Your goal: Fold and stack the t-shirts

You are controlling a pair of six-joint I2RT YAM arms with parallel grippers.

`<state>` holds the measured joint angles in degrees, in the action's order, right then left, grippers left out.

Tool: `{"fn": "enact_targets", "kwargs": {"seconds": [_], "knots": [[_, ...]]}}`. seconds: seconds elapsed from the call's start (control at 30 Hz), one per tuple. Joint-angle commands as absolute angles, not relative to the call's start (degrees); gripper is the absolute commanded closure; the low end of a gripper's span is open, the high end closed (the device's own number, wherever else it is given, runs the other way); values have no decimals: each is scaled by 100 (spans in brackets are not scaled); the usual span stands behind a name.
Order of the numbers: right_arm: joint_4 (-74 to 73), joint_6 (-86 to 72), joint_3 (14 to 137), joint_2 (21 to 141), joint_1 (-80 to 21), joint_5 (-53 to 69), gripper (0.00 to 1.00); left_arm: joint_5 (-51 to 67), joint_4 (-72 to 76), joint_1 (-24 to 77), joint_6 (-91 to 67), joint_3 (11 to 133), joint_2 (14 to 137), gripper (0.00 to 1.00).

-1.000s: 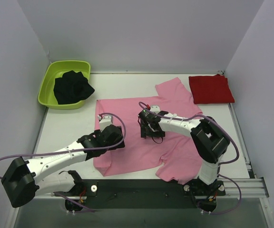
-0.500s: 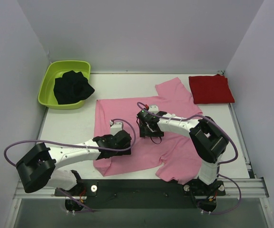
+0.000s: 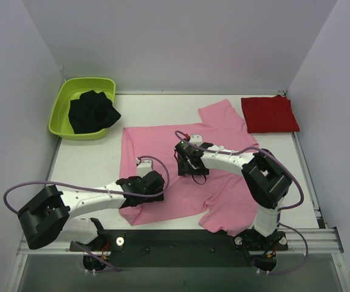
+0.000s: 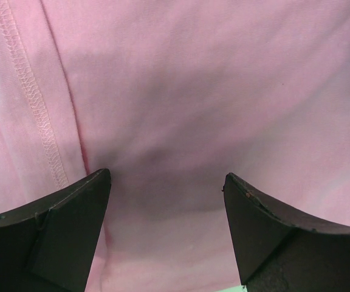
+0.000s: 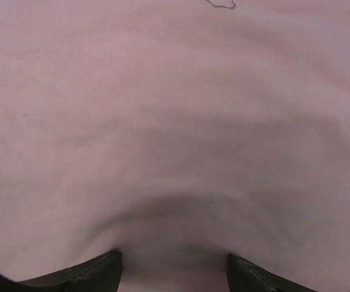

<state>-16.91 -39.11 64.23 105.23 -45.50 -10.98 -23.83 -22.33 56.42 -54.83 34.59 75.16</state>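
We see the left fingers (image 4: 72,231) and right fingers (image 5: 84,271) both spread wide, empty, over the pink t-shirt (image 3: 154,143).

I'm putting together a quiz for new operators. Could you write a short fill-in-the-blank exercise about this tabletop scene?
1. The folded deep red cloth t-shirt lies at the far ____ corner of the white table.
2. The crumpled cloth inside the lime green plastic tub is ____ in colour.
3. Over the spread-out light pink cloth t-shirt, the left end effector and the right end effector both have jaws that are ____.
Missing words: right; black; open.
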Motion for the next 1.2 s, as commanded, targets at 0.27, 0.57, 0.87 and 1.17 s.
{"fn": "enact_targets", "kwargs": {"seconds": [0.27,0.57,0.87,1.17], "knots": [[-1960,-3937,6100,10977,-4614,-1116,32,-2637,-2794,5362,-5581,2953,6707,15],[-1925,-3946,6126,11048,-4649,-1081,32,-2891,-3629,5020,-5441,3023,5731,14],[-1925,-3920,6108,11030,-4658,-1081,32,-2584,-3964,4658,-5221,3164,4922,14],[-1907,-3929,6091,11065,-4667,-1072,32,-2275,-3190,5491,-5299,3515,5932,16]]}}
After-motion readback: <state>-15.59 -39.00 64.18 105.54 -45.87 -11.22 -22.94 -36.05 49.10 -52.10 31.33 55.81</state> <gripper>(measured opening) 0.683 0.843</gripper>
